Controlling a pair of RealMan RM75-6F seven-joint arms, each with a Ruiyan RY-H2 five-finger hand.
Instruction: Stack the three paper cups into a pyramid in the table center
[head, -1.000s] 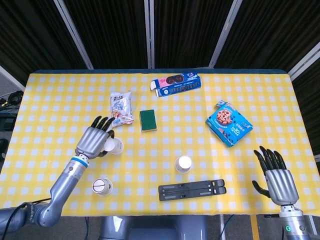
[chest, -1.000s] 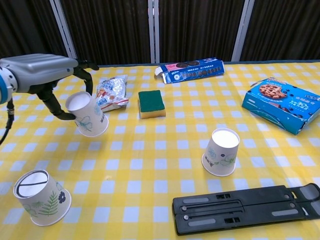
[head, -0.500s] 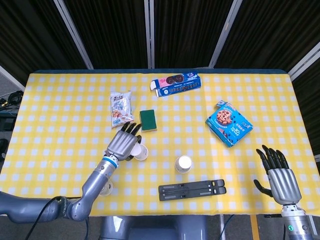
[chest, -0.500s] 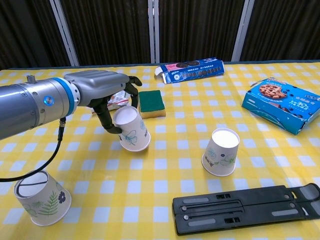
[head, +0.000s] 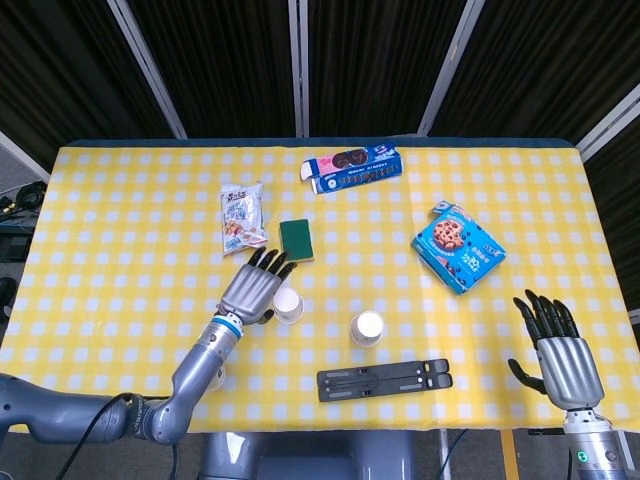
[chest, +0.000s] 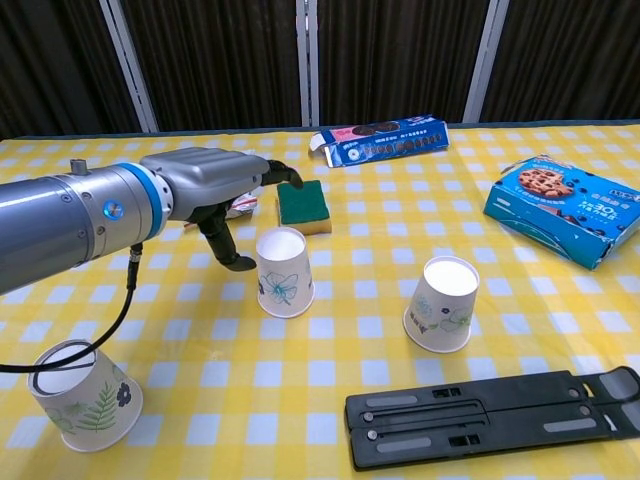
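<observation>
Tablecloth (chest: 330, 350), cup (chest: 284, 272), open left hand (chest: 222, 190)

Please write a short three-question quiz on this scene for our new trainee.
1. True or false: the left hand is beside the middle cup.
2. How many paper cups stand on the table?
3. Which lies nearest the green sponge: A snack packet, B black stand, C blue cookie box?

Key: 1 true; 2 three, none stacked; 3 A.

Cup (chest: 285, 272) left of second cup (chest: 443, 303), sponge (chest: 303, 207) behind, black stand (chest: 490, 414) in front.
</observation>
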